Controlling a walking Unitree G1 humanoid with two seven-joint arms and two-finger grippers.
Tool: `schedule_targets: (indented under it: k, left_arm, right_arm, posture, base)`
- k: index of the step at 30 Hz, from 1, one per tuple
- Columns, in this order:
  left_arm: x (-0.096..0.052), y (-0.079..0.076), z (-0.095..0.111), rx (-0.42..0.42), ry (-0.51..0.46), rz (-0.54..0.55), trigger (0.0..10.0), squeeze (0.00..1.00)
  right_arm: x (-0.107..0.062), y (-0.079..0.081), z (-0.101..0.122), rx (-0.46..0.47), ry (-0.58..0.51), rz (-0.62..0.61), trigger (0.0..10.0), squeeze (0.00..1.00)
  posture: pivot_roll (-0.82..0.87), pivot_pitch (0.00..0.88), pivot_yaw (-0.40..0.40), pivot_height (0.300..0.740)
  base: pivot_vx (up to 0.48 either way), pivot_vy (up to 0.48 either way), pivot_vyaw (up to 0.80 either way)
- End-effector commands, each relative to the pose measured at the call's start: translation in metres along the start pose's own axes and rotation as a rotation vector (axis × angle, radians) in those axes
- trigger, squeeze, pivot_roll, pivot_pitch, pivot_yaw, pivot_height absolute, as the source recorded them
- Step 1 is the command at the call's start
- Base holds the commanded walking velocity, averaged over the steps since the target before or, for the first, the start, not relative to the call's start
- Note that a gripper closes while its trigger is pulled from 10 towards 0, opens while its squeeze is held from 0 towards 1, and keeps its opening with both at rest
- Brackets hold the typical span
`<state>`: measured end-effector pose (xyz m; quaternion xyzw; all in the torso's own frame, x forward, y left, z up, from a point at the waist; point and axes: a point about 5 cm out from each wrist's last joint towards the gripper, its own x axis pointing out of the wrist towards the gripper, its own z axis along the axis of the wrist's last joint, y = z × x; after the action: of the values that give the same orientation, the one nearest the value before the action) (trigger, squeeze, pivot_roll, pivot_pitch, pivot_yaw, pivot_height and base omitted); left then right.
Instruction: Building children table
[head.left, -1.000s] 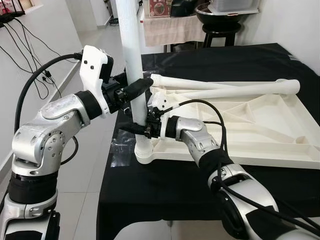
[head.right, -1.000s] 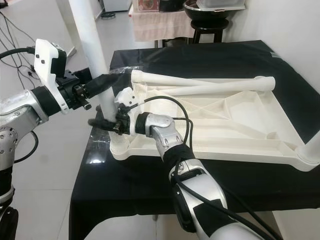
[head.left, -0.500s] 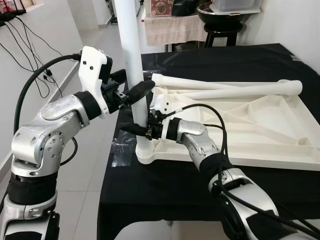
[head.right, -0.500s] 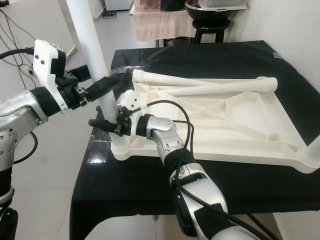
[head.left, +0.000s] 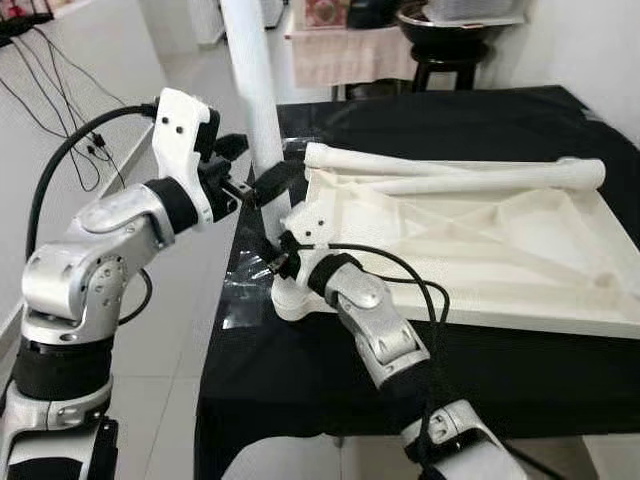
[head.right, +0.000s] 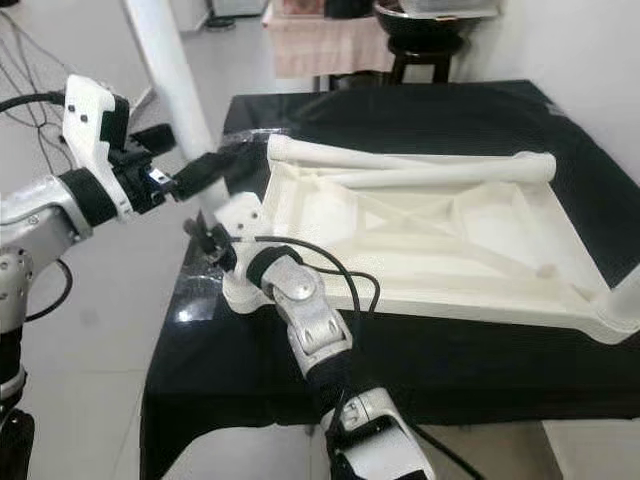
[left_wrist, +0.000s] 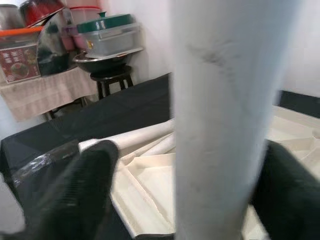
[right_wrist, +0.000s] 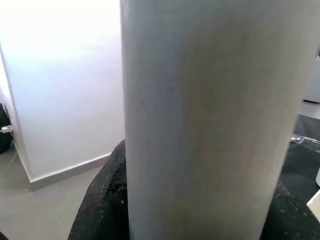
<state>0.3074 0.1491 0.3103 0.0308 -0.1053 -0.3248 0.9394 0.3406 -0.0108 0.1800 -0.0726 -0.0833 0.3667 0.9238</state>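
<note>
Two tools of mine are around one white plastic table leg (head.left: 255, 90), standing upright in the corner socket of the white upturned table frame (head.left: 470, 250) on the black-clothed tabletop (head.left: 300, 370): left tool (head.left: 262, 180) higher, right tool (head.left: 278, 252) near the base. Left wrist view: black fingers (left_wrist: 87, 185) flank the leg. Right wrist view: fingers (right_wrist: 107, 200) hug it closely.

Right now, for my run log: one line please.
stage: leg fitting | left gripper: around white leg | right gripper: low on leg | tabletop: upside down
</note>
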Motion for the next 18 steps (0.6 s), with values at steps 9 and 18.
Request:
schedule_targets:
  k: [9,18]
  left_arm:
    - [-0.006,0.004,0.000,0.002,0.003,0.011,0.0,0.00]
    - [-0.005,0.005,0.000,0.010,0.004,0.006,0.0,0.00]
  right_arm:
    - [0.001,0.015,-0.008,-0.019,0.138,-0.001,0.0,0.00]
    - [0.007,-0.004,0.005,-0.003,0.054,0.231,10.0,1.00]
  posture:
    - [-0.01,0.091,0.034,0.740]
    - [-0.01,0.093,0.034,0.740]
  base:
    - [0.000,0.000,0.00]
    - [0.000,0.000,0.00]
